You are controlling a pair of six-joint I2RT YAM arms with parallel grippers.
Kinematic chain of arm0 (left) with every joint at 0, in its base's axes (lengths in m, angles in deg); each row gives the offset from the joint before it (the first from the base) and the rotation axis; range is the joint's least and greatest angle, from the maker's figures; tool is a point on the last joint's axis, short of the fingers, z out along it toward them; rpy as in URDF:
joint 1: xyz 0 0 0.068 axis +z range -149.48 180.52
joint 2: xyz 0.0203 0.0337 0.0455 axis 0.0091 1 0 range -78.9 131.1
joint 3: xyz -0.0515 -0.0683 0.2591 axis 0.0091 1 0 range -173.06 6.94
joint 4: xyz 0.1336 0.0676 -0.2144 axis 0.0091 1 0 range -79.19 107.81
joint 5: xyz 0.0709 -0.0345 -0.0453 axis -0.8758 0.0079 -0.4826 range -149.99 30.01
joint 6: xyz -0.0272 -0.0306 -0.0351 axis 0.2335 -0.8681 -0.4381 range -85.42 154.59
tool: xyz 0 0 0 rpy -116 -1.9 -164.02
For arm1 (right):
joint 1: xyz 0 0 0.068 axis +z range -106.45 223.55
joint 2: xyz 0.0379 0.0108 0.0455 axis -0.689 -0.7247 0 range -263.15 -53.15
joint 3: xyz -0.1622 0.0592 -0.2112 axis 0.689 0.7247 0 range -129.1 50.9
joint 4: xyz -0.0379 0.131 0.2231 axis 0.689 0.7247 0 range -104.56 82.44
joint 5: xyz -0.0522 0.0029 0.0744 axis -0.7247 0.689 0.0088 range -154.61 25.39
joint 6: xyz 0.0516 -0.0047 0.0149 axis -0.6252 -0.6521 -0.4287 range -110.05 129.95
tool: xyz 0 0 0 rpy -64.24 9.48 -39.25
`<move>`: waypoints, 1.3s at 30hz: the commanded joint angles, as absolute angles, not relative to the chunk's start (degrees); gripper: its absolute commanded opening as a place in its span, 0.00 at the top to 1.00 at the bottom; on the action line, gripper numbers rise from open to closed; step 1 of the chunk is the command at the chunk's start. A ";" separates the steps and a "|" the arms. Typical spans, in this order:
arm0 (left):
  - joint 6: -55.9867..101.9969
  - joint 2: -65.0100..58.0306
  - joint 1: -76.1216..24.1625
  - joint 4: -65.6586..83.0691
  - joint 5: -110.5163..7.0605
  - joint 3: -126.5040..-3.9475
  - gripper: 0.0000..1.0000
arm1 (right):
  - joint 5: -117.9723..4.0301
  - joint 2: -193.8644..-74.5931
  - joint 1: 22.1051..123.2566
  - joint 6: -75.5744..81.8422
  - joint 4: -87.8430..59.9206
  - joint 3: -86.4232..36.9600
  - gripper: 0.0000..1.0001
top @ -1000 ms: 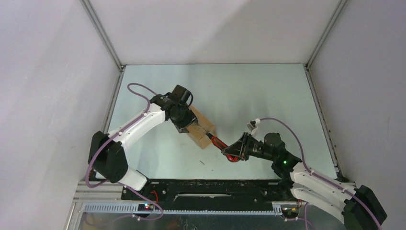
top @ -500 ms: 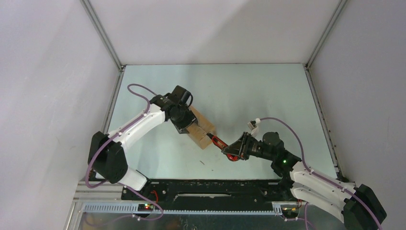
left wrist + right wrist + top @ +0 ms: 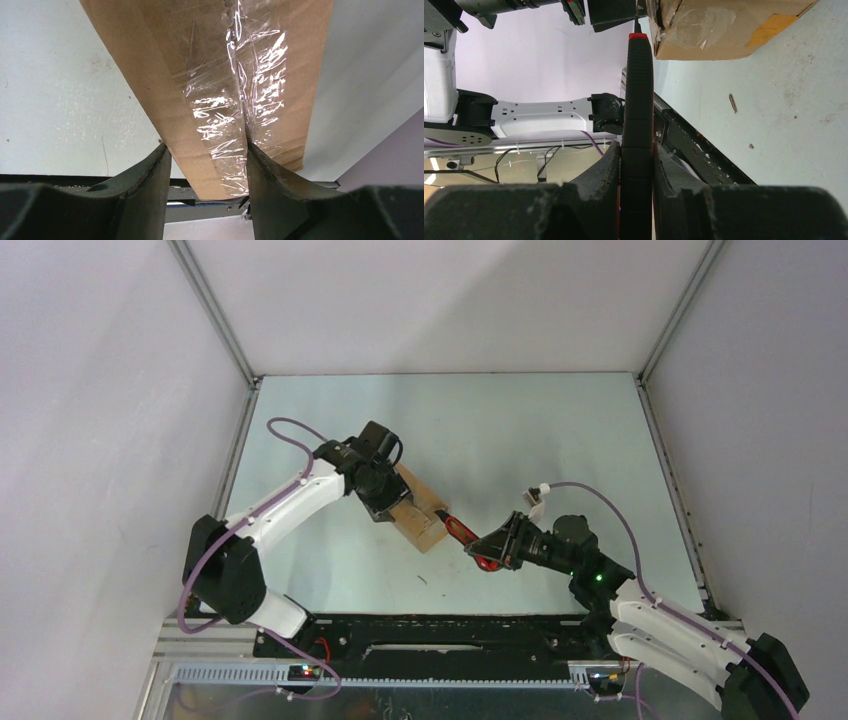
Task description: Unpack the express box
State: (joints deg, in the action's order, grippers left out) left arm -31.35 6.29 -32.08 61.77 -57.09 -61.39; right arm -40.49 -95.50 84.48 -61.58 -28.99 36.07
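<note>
The express box (image 3: 424, 519), a brown carton, lies on the table left of centre. In the left wrist view (image 3: 210, 75) its top seam is covered with clear tape. My left gripper (image 3: 390, 502) is on its far end, and its jaws (image 3: 205, 146) clamp one half of the top, one finger on the side edge and one in the seam. My right gripper (image 3: 488, 546) is shut on the red-handled knife (image 3: 461, 532). In the right wrist view the knife (image 3: 638, 90) points at the box's near corner (image 3: 724, 30), its tip at the taped edge.
The table (image 3: 520, 430) is pale green, walled in by white panels with metal rails at the left and right edges. The black base rail (image 3: 430, 625) runs along the near edge. Small dark crumbs (image 3: 732, 102) lie on the table by the box.
My right gripper and the knife have stayed almost still. The left gripper and the box have barely moved.
</note>
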 commanded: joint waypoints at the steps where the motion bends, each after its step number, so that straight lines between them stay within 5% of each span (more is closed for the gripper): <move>1: -31.29 3.76 -31.82 60.83 -56.26 -60.12 1.00 | -41.65 -96.09 85.74 -61.01 -30.13 33.11 1.00; 39: -33.86 3.11 -31.82 61.44 -56.80 -59.44 1.00 | -48.39 -93.73 92.43 -63.37 -27.34 34.49 1.00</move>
State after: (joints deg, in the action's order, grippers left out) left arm -32.72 5.42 -32.08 61.90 -56.79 -60.54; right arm -47.79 -93.68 92.09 -62.06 -22.04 35.64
